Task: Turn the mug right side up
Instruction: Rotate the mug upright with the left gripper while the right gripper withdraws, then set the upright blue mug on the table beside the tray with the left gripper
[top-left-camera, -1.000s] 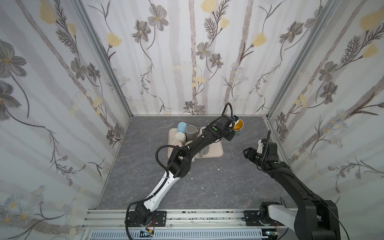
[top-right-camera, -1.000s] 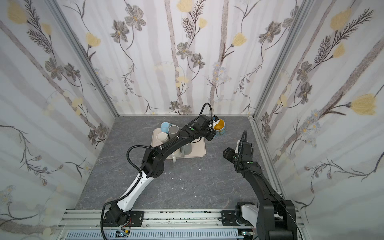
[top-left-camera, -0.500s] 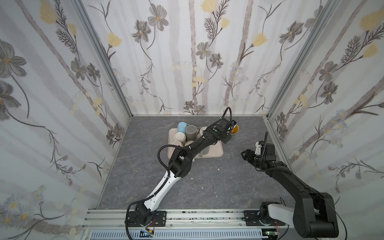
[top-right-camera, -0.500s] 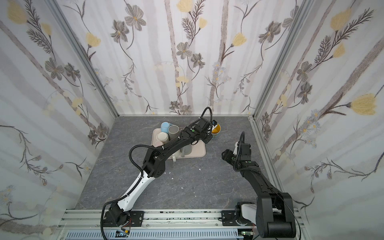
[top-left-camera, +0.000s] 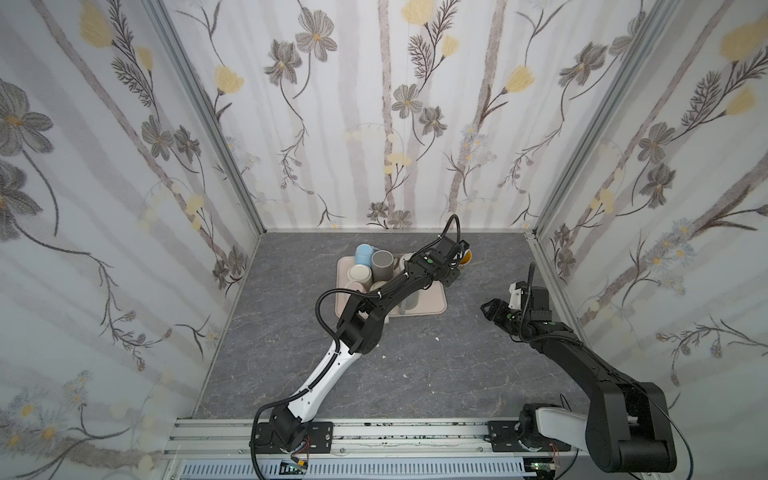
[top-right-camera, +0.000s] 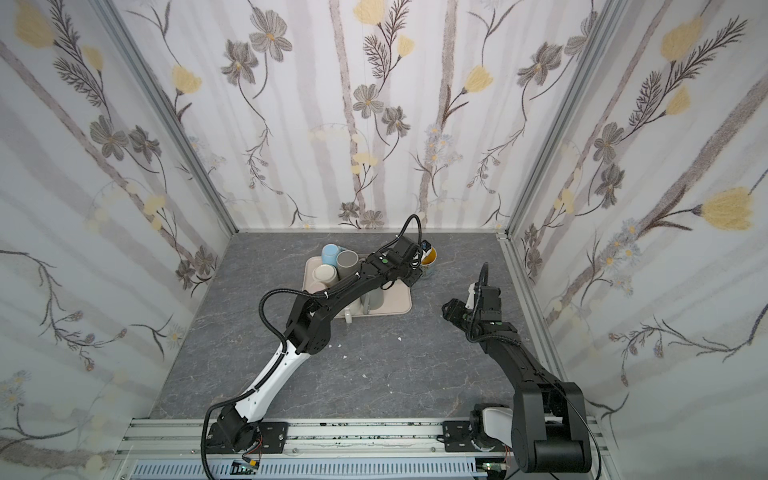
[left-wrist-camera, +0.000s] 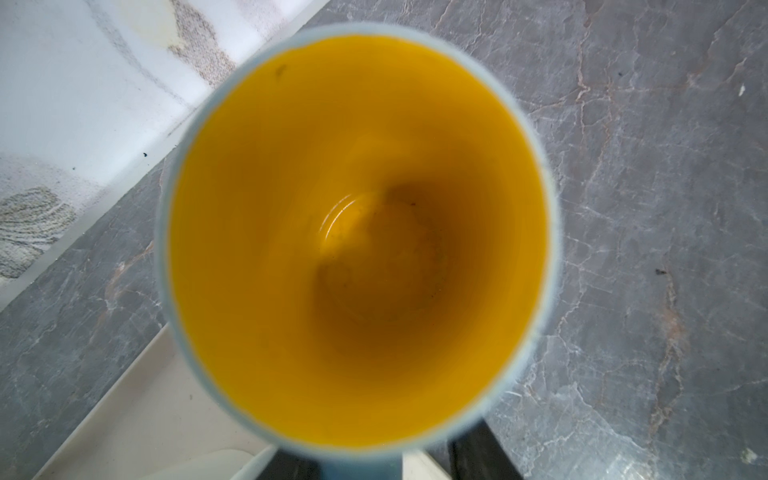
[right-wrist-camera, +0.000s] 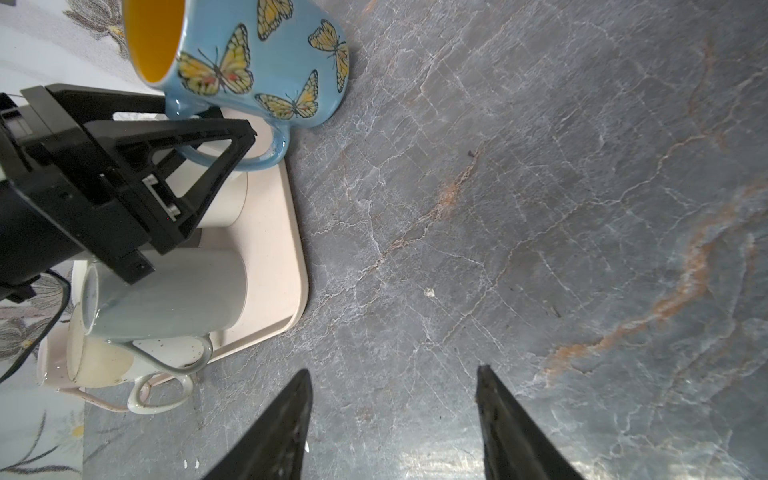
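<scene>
The mug (top-left-camera: 466, 257) is blue with orange butterflies (right-wrist-camera: 266, 62) and yellow inside (left-wrist-camera: 357, 232). It stands mouth up on the grey table, just past the tray's far right corner, as both top views (top-right-camera: 428, 255) show. My left gripper (top-left-camera: 458, 254) reaches over the tray and straddles the mug's handle (right-wrist-camera: 270, 153). Its jaws are open, with a gap showing beside the handle in the left wrist view, where the left gripper (left-wrist-camera: 382, 465) is mostly hidden under the mug. My right gripper (top-left-camera: 488, 309) hangs open and empty over bare table (right-wrist-camera: 392, 374).
A beige tray (top-left-camera: 432, 301) holds several other mugs, among them a light blue one (top-left-camera: 365, 253), a grey one (top-left-camera: 382, 264) and a pale grey one. The back wall is close behind the mug.
The left gripper brought the mug down and a little left onto the table, then its jaws spread off the handle. The right gripper drifted slightly left.
</scene>
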